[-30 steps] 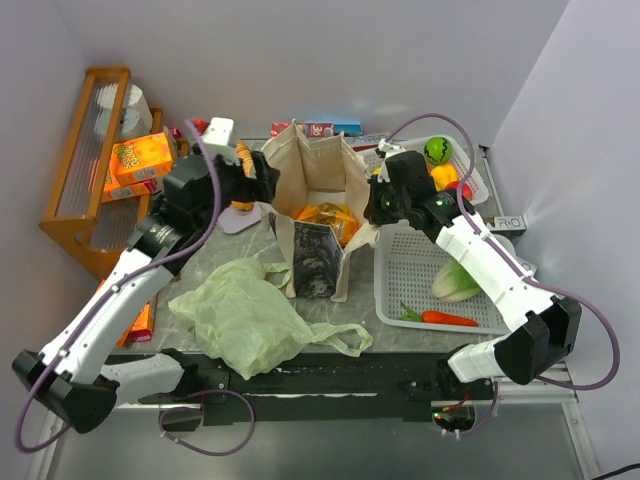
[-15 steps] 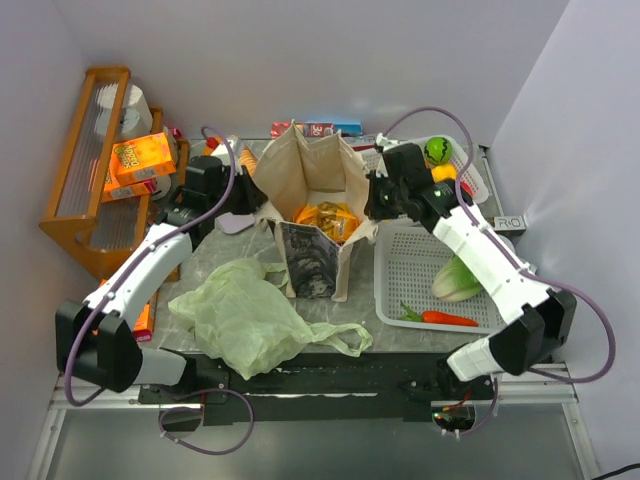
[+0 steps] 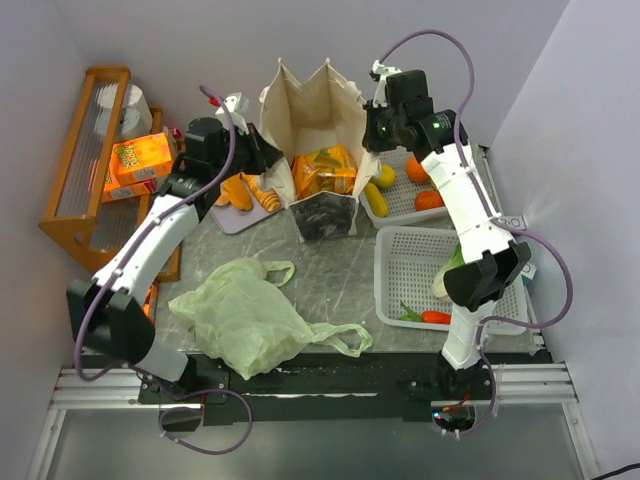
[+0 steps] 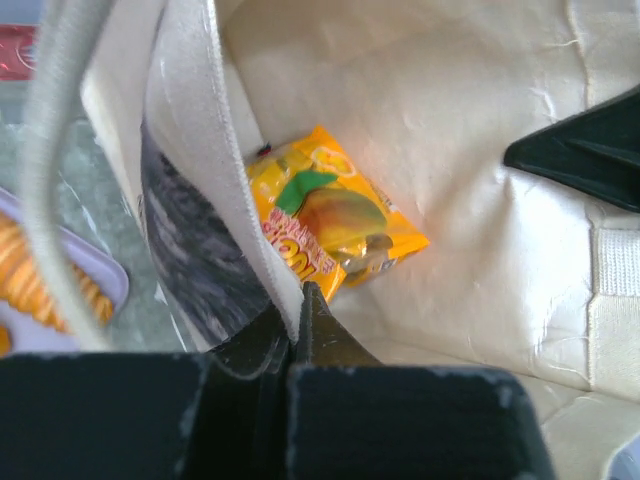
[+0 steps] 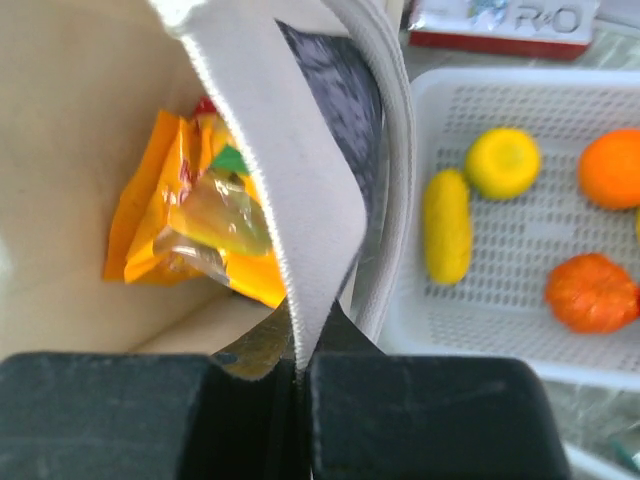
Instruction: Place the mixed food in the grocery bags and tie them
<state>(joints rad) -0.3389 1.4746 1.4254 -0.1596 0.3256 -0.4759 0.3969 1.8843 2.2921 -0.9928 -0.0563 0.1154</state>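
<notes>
The beige canvas tote (image 3: 312,118) stands at the back centre, mouth pulled wide. My left gripper (image 3: 268,160) is shut on its left rim, and the left wrist view shows the fabric edge (image 4: 225,200) pinched between the closed fingers of this gripper (image 4: 298,300). My right gripper (image 3: 372,135) is shut on the right rim, which the right wrist view shows clamped in that gripper (image 5: 300,330). Orange snack packets (image 3: 325,172) (image 4: 335,225) (image 5: 200,220) lie inside. The pale-green plastic bag (image 3: 245,315) lies crumpled in front. A cabbage (image 3: 447,280) and a carrot (image 3: 440,317) lie in the near basket (image 3: 405,262).
A second white basket (image 3: 400,208) behind holds yellow fruit (image 3: 377,198) (image 5: 447,225) and orange pieces (image 3: 428,200) (image 5: 592,292). A lilac plate (image 3: 232,220) with golden pastry sits left of the tote. A wooden rack (image 3: 85,190) with orange boxes (image 3: 140,155) fills the far left.
My left gripper went from open to shut on the tote's left rim. Both arms reached toward the back, and the tote moved back with its mouth still open.
</notes>
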